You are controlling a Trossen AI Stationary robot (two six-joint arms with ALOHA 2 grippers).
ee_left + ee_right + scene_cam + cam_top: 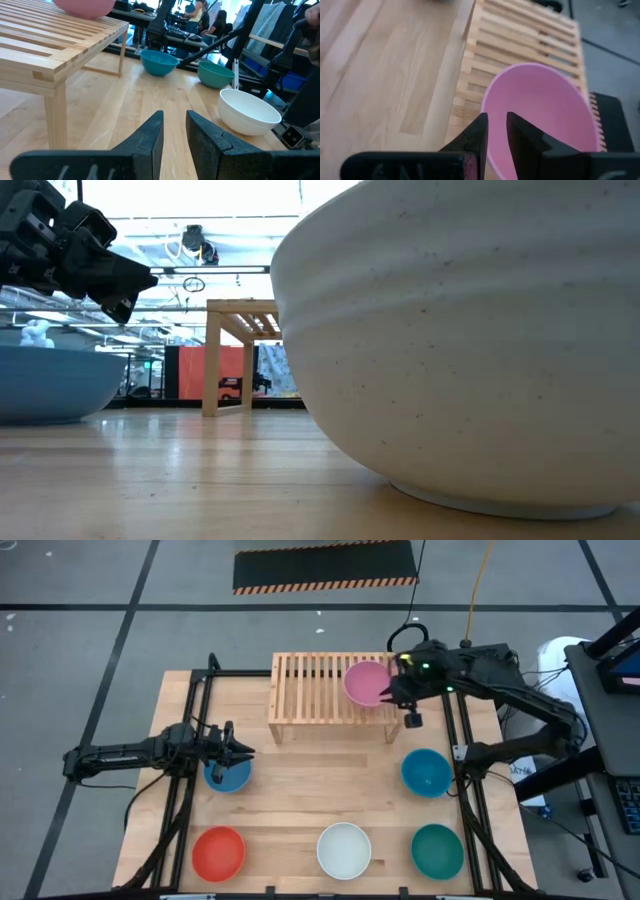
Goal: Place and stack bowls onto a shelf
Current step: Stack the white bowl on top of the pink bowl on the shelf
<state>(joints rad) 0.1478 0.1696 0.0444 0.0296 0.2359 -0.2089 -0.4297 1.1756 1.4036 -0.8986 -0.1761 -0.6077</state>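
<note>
A pink bowl (365,683) (545,115) stands upright by its base on the right part of the light-wood shelf's (310,685) slatted top. My right gripper (392,697) (497,125) hovers over the bowl's right rim, slanting down, with a small gap between its fingers and nothing in it. My left gripper (245,752) (174,120) is open and level at the table's left, just above a blue bowl (228,776) (50,380). On the tabletop also rest a second blue bowl (427,772), a teal green bowl (437,850), a white bowl (344,849) and a red bowl (219,853).
The shelf stands at the table's far middle, its left half bare slats (300,680). Black frame rails (190,740) run along both table sides. The white bowl (460,340) fills most of the low view.
</note>
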